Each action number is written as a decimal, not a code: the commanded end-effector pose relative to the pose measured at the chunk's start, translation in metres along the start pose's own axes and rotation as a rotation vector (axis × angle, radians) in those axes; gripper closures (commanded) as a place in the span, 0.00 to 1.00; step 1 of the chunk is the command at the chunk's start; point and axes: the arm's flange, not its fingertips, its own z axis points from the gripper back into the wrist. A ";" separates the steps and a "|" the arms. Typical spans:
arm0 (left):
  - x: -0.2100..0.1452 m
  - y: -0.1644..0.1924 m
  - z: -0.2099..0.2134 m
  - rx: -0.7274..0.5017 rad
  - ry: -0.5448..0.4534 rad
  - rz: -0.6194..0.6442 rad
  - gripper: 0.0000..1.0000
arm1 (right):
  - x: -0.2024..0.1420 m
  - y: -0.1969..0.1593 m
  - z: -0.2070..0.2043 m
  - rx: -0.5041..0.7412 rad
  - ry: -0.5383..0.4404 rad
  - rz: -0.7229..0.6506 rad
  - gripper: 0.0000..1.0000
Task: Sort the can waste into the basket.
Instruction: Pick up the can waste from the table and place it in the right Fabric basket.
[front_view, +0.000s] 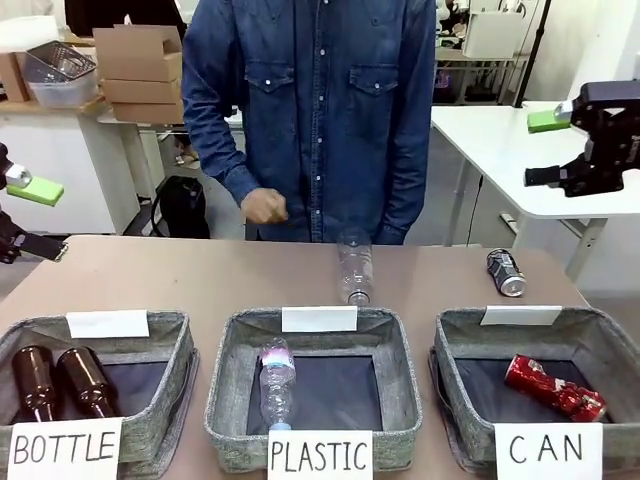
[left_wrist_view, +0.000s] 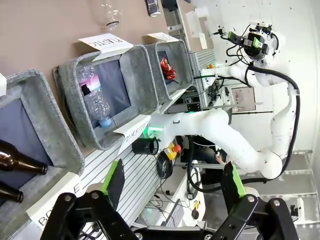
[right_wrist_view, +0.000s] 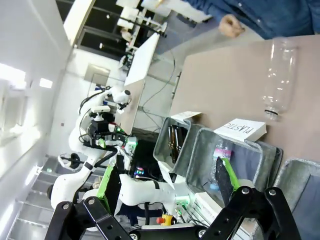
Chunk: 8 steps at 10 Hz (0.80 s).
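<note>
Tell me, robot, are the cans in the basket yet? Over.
Left gripper and right gripper open, empty. Red can in CAN basket; black can on table behind it. Nothing in the way.

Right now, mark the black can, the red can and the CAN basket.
black can (front_view: 506, 272): front view, middle of its side.
red can (front_view: 555, 388): front view, middle of its body.
CAN basket (front_view: 452, 350): front view, on its grey left wall.
</note>
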 end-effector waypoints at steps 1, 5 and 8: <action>0.001 -0.001 0.001 -0.030 -0.007 -0.016 0.00 | 0.011 -0.013 -0.011 -0.522 -0.066 0.081 0.00; 0.001 -0.001 0.001 -0.030 -0.007 -0.016 0.00 | 0.055 -0.100 -0.029 -1.296 -0.137 0.305 0.00; 0.001 -0.001 0.001 -0.030 -0.007 -0.016 0.00 | 0.052 -0.098 -0.017 -0.920 -0.160 0.335 0.00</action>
